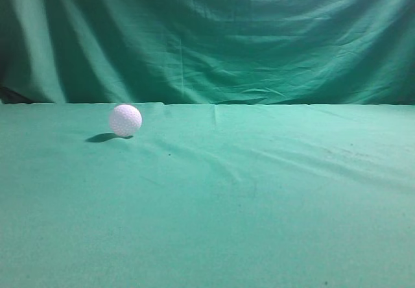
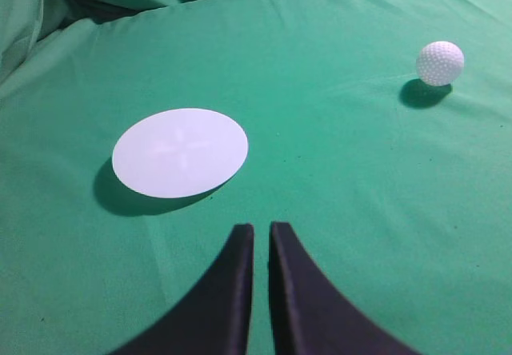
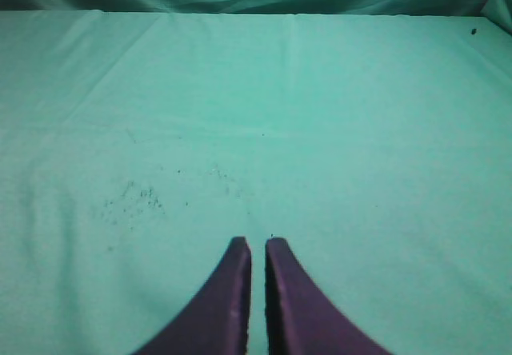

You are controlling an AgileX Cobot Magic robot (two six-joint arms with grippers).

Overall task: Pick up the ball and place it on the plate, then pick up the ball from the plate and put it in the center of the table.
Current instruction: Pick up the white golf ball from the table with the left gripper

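Nearest, left gripper [image 2: 261, 231] nearly closed and empty, likewise right gripper [image 3: 258, 245]; ball [image 1: 125, 120] toward far left edge of table [image 1: 272, 223], well apart from plate [image 2: 180, 152]: best opened wide, lowered squarely over ball.

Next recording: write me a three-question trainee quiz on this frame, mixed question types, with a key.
1. True or false: the ball is resting on the plate.
2. Multiple choice: in the left wrist view, the left pincer is (A) shut on the ball, (B) nearly closed and holding nothing, (C) wide open over the plate.
3. Short answer: which of the ball and the plate can be seen in the right wrist view, beyond the right pincer?

Key
1. False; the ball sits on the green table, apart from the plate.
2. B
3. Neither; only green cloth shows there.
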